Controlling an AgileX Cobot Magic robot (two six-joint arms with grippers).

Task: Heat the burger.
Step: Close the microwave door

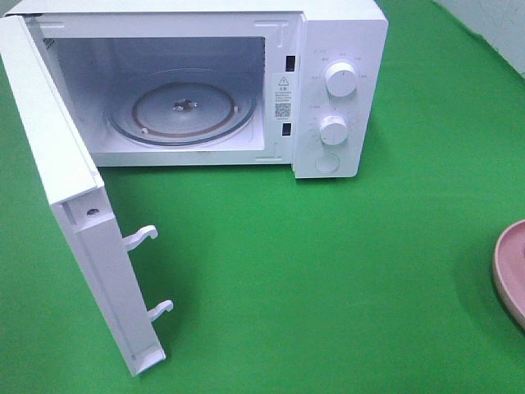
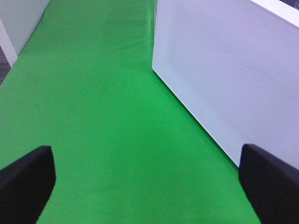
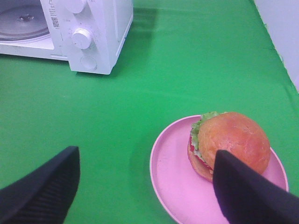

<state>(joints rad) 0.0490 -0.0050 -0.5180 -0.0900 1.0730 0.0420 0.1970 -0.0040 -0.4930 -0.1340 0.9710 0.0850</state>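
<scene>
Cataloguing: one white microwave on a green cloth, with two grippers seen only in the wrist views.
Microwave door: the door is swung fully open toward the left of the high view, two white latch hooks jutting from its edge.
Cavity: a glass turntable lies on the floor of the cavity; nothing sits on it.
Controls: two round knobs on the right-hand panel, a round button below them.
Burger: the burger sits on the pink plate, well apart from the microwave, on the right of the cloth; only the plate's rim shows at the right edge of the high view.
Right gripper: the right gripper is spread wide, holding nothing, one finger overlapping the burger in its view; contact cannot be told.
Left gripper: the left gripper is spread wide and empty above bare cloth, beside the door's perforated face.
</scene>
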